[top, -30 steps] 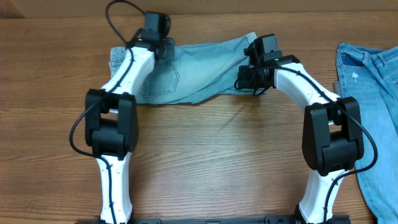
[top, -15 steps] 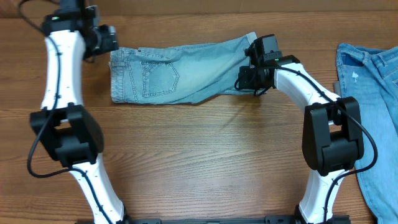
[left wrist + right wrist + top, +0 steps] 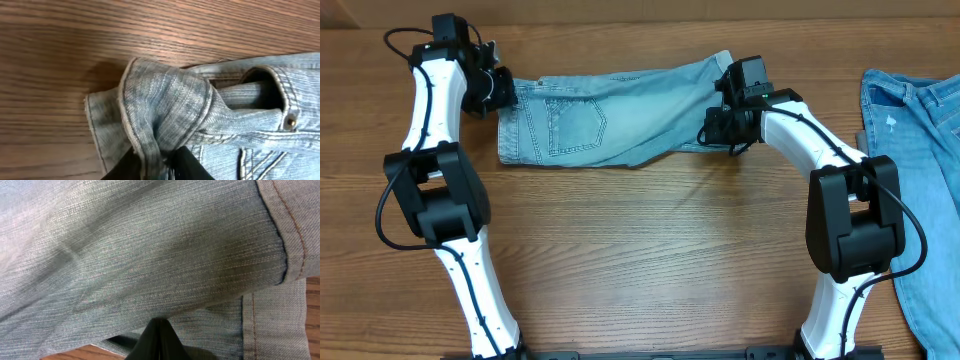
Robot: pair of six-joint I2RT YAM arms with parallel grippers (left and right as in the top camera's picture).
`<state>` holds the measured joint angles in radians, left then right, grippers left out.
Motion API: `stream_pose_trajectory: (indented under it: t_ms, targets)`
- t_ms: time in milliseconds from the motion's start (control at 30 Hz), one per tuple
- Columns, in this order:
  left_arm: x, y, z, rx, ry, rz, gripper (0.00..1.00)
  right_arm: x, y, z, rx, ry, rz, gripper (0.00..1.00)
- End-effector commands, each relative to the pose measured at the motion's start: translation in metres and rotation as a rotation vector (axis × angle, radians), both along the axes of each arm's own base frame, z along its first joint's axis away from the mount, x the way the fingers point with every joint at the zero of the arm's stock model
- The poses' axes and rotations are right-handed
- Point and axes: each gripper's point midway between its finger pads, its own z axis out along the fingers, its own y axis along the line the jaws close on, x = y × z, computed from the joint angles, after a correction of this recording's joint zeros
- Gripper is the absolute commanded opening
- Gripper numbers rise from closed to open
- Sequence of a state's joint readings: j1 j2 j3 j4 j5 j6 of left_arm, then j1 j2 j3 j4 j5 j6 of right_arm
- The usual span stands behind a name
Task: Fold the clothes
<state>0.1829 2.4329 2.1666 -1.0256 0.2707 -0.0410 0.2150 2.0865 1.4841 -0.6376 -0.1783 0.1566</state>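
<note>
The pale blue denim shorts [image 3: 610, 120] lie flat across the far part of the table, waistband to the left and leg hem to the right. My left gripper [image 3: 500, 92] is at the waistband end, shut on a bunched fold of waistband denim [image 3: 170, 100] that is pinched between its fingers [image 3: 162, 160]. My right gripper [image 3: 720, 125] is at the leg end of the shorts. Its fingers [image 3: 159, 325] are closed together on the denim [image 3: 150, 245], close to a stitched hem.
A second blue denim garment [image 3: 920, 180] lies along the right edge of the wooden table [image 3: 650, 250]. Both arm bases stand at the near edge.
My left arm left the middle of the shorts, swung out past their left end, then came back onto the waistband end. The back pocket now shows. The right arm has not moved.
</note>
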Motion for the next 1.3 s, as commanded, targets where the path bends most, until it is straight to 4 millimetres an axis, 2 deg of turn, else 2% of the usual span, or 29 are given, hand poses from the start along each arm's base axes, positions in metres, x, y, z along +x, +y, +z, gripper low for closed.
stream_pose_trajectory:
  t_ms: [0, 100, 133, 267, 333, 367, 400, 467, 500, 600, 667, 733, 800, 900, 1000, 1067, 1233, 1267]
  targets:
    - [0.002, 0.0, 0.0, -0.018, -0.015, -0.017, 0.17, -0.001, -0.002, -0.003, -0.009, 0.005, 0.001, 0.04]
    - [-0.001, 0.009, 0.003, -0.021, -0.005, 0.005, 0.04, -0.001, -0.002, -0.003, -0.009, 0.005, 0.001, 0.04]
    - [-0.003, 0.013, 0.005, -0.024, 0.005, 0.017, 0.04, -0.001, -0.002, -0.003, -0.009, 0.005, 0.001, 0.04]
    - [-0.017, 0.054, 0.009, -0.06, 0.052, 0.183, 0.04, -0.001, -0.002, -0.003, -0.009, 0.006, 0.001, 0.04]
    - [-0.021, 0.064, 0.009, -0.077, 0.06, 0.219, 0.04, -0.001, -0.002, -0.003, -0.009, 0.005, 0.001, 0.04]
    - [-0.021, 0.064, 0.009, -0.076, 0.06, 0.215, 0.12, -0.001, -0.002, -0.003, -0.009, 0.005, 0.001, 0.04]
    - [-0.022, 0.063, 0.009, -0.076, 0.062, 0.213, 0.26, -0.001, -0.002, -0.003, -0.009, 0.005, 0.001, 0.04]
    - [-0.017, 0.057, 0.015, -0.078, 0.043, 0.185, 0.45, 0.002, -0.001, 0.0, -0.004, -0.01, 0.001, 0.04]
    - [-0.013, 0.054, 0.025, -0.088, 0.02, 0.175, 0.54, 0.008, 0.002, 0.011, 0.009, -0.031, 0.004, 0.04]
    - [0.0, 0.038, 0.082, -0.123, -0.083, 0.135, 0.69, 0.031, 0.02, 0.063, 0.093, -0.147, 0.037, 0.04]
    - [-0.002, 0.021, 0.09, -0.124, -0.077, 0.105, 0.74, 0.04, 0.022, 0.072, 0.112, -0.18, 0.018, 0.09]
    - [-0.008, -0.006, 0.077, -0.123, -0.021, 0.052, 0.67, 0.048, 0.032, 0.066, 0.159, -0.196, 0.029, 0.09]
    - [-0.01, -0.035, 0.065, -0.057, 0.014, -0.008, 0.64, 0.058, 0.045, 0.045, 0.212, -0.203, 0.068, 0.09]
    - [-0.009, -0.055, 0.062, 0.001, 0.017, -0.05, 0.65, 0.067, 0.058, 0.02, 0.263, -0.21, 0.103, 0.09]
    - [-0.008, -0.071, 0.06, 0.009, 0.015, -0.08, 0.65, 0.066, 0.064, -0.01, 0.257, -0.182, 0.125, 0.09]
    - [-0.013, -0.081, 0.053, 0.014, 0.038, -0.108, 0.66, 0.055, 0.059, -0.033, 0.216, -0.12, 0.123, 0.08]
    - [-0.032, -0.09, 0.028, 0.037, 0.126, -0.14, 0.65, 0.038, 0.027, -0.057, 0.05, -0.024, 0.047, 0.04]
    - [-0.035, -0.094, 0.022, 0.039, 0.137, -0.158, 0.65, 0.037, 0.026, -0.058, 0.046, -0.015, 0.045, 0.04]
